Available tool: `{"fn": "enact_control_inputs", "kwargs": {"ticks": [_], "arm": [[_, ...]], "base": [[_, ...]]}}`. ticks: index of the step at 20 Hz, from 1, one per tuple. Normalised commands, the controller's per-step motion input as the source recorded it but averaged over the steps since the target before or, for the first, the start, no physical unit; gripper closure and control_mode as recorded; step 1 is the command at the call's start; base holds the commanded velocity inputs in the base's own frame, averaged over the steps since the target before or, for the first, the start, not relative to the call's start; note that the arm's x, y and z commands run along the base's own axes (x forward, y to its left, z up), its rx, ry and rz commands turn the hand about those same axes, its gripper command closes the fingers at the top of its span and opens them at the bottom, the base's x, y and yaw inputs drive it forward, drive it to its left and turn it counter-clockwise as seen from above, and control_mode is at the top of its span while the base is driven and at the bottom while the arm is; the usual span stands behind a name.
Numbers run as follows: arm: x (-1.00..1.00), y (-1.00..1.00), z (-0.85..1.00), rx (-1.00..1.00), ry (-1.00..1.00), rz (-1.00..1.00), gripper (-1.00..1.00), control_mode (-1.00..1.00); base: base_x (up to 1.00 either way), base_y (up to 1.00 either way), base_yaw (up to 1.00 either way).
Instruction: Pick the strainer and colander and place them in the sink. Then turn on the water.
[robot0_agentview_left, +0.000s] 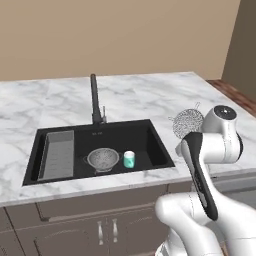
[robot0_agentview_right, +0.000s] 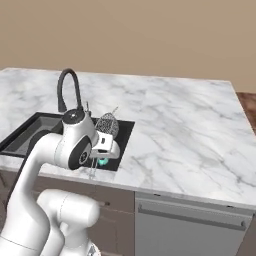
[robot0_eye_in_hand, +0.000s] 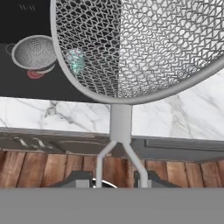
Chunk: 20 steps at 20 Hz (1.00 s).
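Mesh strainer | wire handle pinched between fingers | basket beyond fingertips, above counter edge

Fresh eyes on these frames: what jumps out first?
The mesh strainer, held up by its wire handle in the end effector over the counter edge right of the sink. Next, the colander already sitting in the black basin beside a small teal cup.

Glossy white arm segments, dark joints, black forearm stripe.
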Motion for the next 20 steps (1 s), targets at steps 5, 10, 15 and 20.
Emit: {"fn": "enact_control_inputs", "kwargs": {"ticks": [5,10,15,20], "arm": [[0.00,0.00,0.00,0.00,0.00,0.00,1.00,1.00],[0.00,0.00,0.00,0.00,0.00,0.00,1.00,1.00],[0.00,0.00,0.00,0.00,0.00,0.00,1.00,1.00],[0.00,0.00,0.00,0.00,0.00,0.00,1.00,1.00]], "base": [[0.54,-0.06,0.03],[0.38,-0.24,0.10],[0.32,-0.24,0.05],[0.32,-0.01,-0.05]]}}
